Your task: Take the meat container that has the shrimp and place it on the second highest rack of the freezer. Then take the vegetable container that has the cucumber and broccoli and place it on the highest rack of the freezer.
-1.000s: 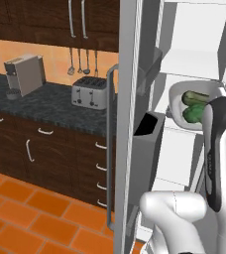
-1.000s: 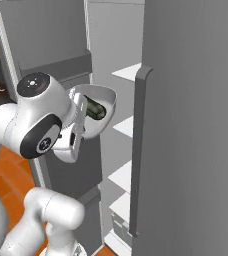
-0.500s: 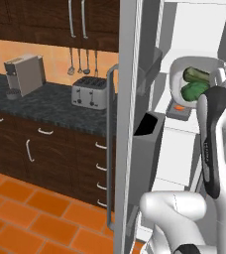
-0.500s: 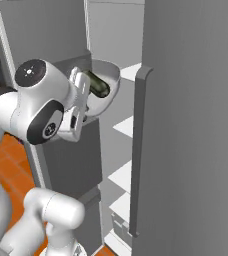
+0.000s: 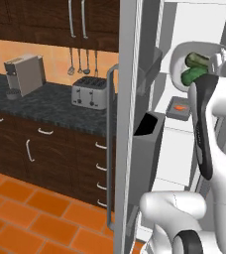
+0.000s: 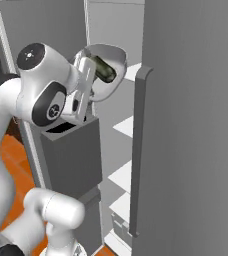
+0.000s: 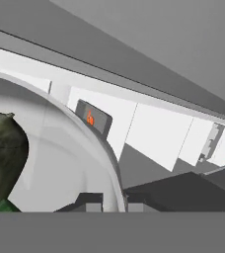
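Note:
The vegetable container, a round white bowl, hangs tilted in the air inside the open freezer, high up by the top rack. My gripper is shut on its rim, with one finger inside and one outside. The hand grips the bowl's near edge. The dark green cucumber and the bright green broccoli lie in the bowl. Below it the meat container, a grey tray holding the orange shrimp, rests on a white rack. The tray shows past the bowl's rim.
A dark grey door bin juts out just below the bowl, close to my arm. The freezer's other door with its bar handle stands to the right. White racks step down below. A toaster and a coffee machine sit on the counter to the left.
The bowl has risen steadily in my grip, from level with the tray's rack to well above it, and tipped more on its side.

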